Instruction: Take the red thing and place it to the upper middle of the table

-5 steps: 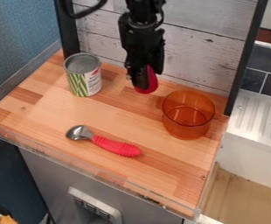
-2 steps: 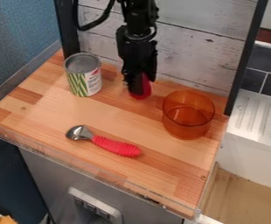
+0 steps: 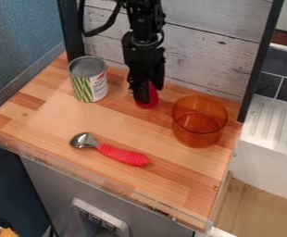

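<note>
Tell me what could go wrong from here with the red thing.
The red thing could tip or roll if the gripper lets go before it sits steady. Moving sideways, the gripper might bump the can on one side or the orange cup on the other.

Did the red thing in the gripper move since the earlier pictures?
Yes. The red thing went down and slightly left in the camera view; its lower end was about level with the can's base, now it is below.
</note>
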